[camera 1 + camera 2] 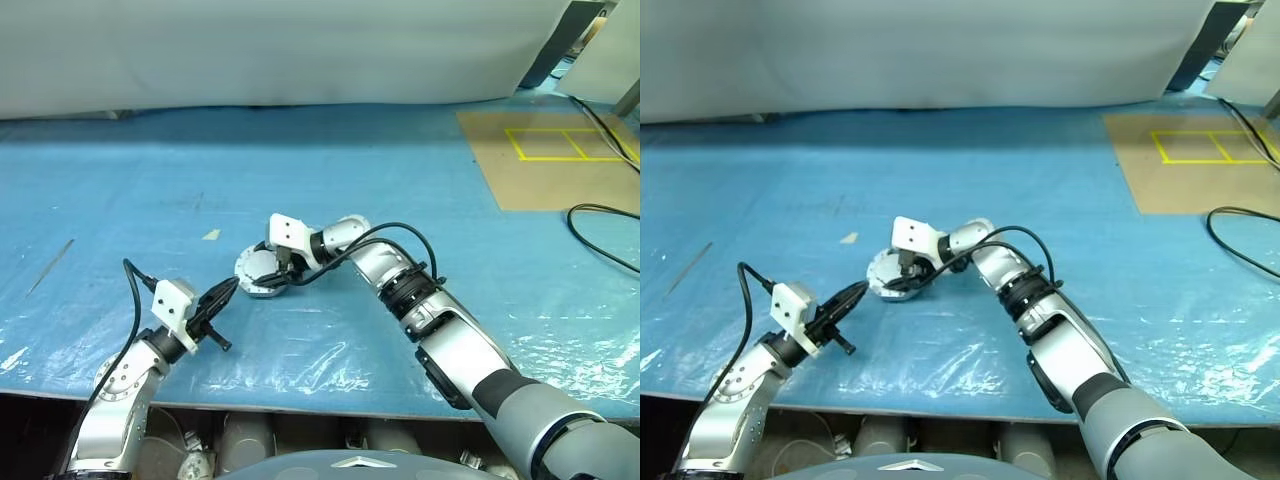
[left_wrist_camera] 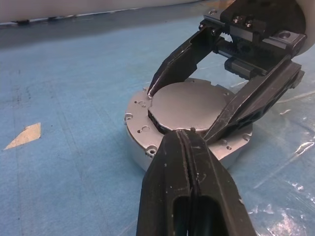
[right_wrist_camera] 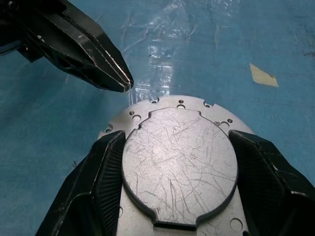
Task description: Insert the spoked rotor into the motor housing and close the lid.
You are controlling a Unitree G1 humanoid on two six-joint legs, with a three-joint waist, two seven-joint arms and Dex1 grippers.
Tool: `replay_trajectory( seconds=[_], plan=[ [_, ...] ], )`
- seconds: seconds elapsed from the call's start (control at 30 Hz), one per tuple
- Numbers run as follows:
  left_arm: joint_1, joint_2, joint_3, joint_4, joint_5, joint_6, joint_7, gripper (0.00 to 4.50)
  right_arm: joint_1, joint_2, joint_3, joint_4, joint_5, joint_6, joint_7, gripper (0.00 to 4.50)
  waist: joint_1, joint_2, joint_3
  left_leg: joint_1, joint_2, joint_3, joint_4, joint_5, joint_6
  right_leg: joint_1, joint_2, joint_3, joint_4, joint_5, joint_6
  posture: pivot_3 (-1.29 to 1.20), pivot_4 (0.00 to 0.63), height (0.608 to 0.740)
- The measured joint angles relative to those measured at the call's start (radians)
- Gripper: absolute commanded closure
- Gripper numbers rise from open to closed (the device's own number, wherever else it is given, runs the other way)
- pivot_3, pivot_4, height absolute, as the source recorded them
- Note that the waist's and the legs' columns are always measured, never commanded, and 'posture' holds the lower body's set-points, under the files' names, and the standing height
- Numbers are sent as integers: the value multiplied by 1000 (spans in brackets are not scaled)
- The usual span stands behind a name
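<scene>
A lab or workshop: blue plastic-sheeted surface (image 1: 420, 190), yellow tape-marked cardboard panel (image 1: 545, 160), loose black cable (image 1: 600, 225).

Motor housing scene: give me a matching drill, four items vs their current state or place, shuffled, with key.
Items:
1. lid
2. left gripper
3. right gripper
4. tape scrap

States:
A. fingers shut, tip beside the motor housing
B. lying alone on the blue sheet
C. plain grey face up, on the housing
D. fingers spread, one on each side of the lid

Pairs: 1-C, 2-A, 3-D, 4-B
</scene>
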Motion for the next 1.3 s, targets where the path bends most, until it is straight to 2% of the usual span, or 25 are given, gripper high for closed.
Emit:
replay_trajectory(
  seconds=[0.4,0.57,0.63,0.73,0.87,1.07,1.3],
  plan=[
    [-1,3,-2,-18,1,11,3,4500,-8,5,-1,32,0,-31,-3,1522,0,1,-1,1,0,0,-1,0,0,1,0,0,-1,0,0,0,150,740],
    [-12,3,-13,-18,6,15,3,4500,-1,-3,30,33,-23,-103,-23,1522,-2,5,-3,2,0,0,-2,0,0,1,0,0,-1,0,1,0,150,740],
    [-20,4,-18,-18,11,19,4,4500,-2,-6,42,33,-33,-121,-33,1522,-2,7,-4,4,0,0,-2,0,0,2,0,0,-1,-4,7,0,150,740],
    [-35,4,-22,-17,19,22,3,4500,-2,-9,51,34,-38,-134,-45,1522,-2,8,-5,5,0,0,-2,0,0,3,0,0,0,-4,7,0,150,740],
    [-53,5,-26,1,24,21,-1,4500,-11,-8,51,47,-38,-134,-50,1522,-1,8,-5,5,0,0,-3,0,0,2,0,0,0,-4,8,0,150,740],
    [-55,5,-27,30,32,17,-5,4500,-52,-2,44,120,-38,-130,-162,1522,1,8,-5,4,-1,0,-4,0,0,2,-1,0,-1,-4,8,0,150,740],
    [-59,5,-27,50,37,7,-13,4500,-56,10,-11,127,-22,-61,-113,1522,2,8,-5,2,-1,0,-4,0,0,2,-1,0,-1,-4,8,0,150,740]
  ],
)
